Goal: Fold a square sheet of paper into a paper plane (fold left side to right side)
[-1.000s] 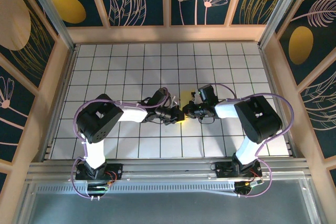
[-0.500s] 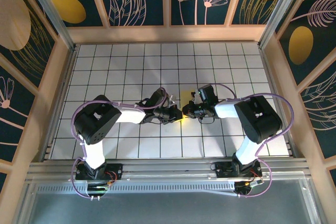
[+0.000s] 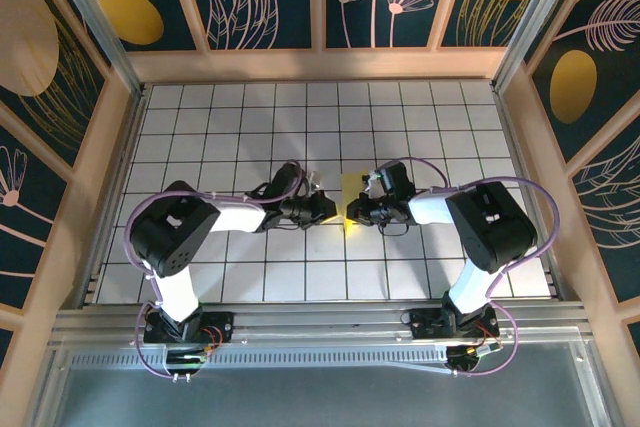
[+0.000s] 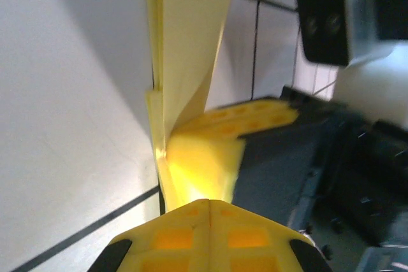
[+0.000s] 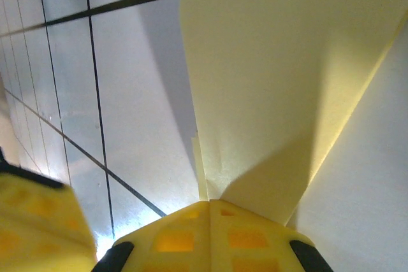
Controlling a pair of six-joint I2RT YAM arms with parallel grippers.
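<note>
The table (image 3: 200,127) has a white top divided into square tiles by dark grid lines and bounded by a pale wooden frame (image 3: 320,65). A folded yellow paper sheet (image 3: 352,185) sits near its centre; whether it lies flat cannot be told.

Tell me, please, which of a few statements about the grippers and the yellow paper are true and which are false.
1. The left gripper and the right gripper are both shut. True.
2. The yellow paper lies flat and unfolded on the table. False: it shows folded layers, and one end is pressed down by a gripper.
3. The right gripper is pressing on the yellow paper. True.
4. The two grippers sit at opposite ends of the table. False: they face each other close together near its middle.
5. The table is white with dark grid lines. True.
</note>
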